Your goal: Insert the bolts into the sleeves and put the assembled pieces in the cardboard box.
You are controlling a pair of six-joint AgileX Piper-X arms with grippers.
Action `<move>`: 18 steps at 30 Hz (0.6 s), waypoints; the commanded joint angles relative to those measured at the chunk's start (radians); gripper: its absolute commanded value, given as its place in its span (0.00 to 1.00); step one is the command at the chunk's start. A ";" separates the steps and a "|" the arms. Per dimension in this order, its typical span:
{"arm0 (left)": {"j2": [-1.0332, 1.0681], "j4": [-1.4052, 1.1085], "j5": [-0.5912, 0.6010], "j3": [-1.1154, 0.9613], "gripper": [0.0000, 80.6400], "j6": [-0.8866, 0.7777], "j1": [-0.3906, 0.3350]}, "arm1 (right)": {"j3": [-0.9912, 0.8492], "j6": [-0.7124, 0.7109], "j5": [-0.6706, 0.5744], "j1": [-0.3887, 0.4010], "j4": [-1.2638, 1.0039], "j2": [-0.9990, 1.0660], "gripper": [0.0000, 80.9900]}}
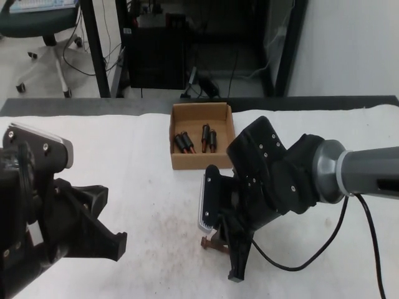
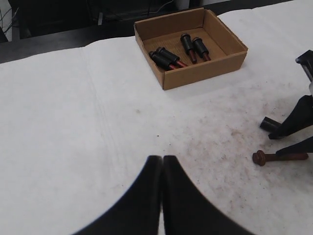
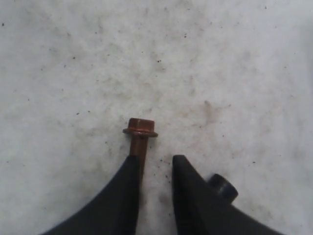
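A rusty bolt [image 3: 140,133] lies on the white bench cloth, its shaft running under one finger of my right gripper [image 3: 155,166]. That gripper is down at the cloth and open by a narrow gap, with nothing between the fingers. A black sleeve [image 3: 223,186] lies just outside the other finger. From the left wrist view, the bolt [image 2: 279,157] and sleeve [image 2: 268,124] lie by the right gripper [image 2: 282,142]. My left gripper [image 2: 162,164] is shut and empty, above the near left of the bench. The cardboard box [image 1: 187,161] holds several assembled pieces [image 1: 195,141].
The white cloth [image 1: 143,187] between the box and my left arm is bare, with rust stains near the bolt [image 1: 211,244]. The right arm's cable [image 1: 312,255] trails over the cloth. Beyond the bench's far edge stand a chair [image 1: 43,25] and black racks.
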 commanded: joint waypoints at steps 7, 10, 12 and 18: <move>-0.010 -0.011 0.000 -0.008 0.00 -0.017 0.003 | -0.006 -0.005 0.002 -0.002 -0.005 -0.003 0.28; -0.010 -0.011 0.000 -0.008 0.00 -0.017 0.003 | -0.006 -0.003 0.002 -0.003 0.002 -0.003 0.28; -0.010 -0.011 0.000 -0.008 0.00 -0.017 0.003 | -0.006 -0.001 0.002 -0.003 0.005 0.001 0.28; -0.010 -0.011 0.000 -0.008 0.00 -0.017 0.003 | -0.020 -0.001 0.005 0.002 0.061 0.049 0.28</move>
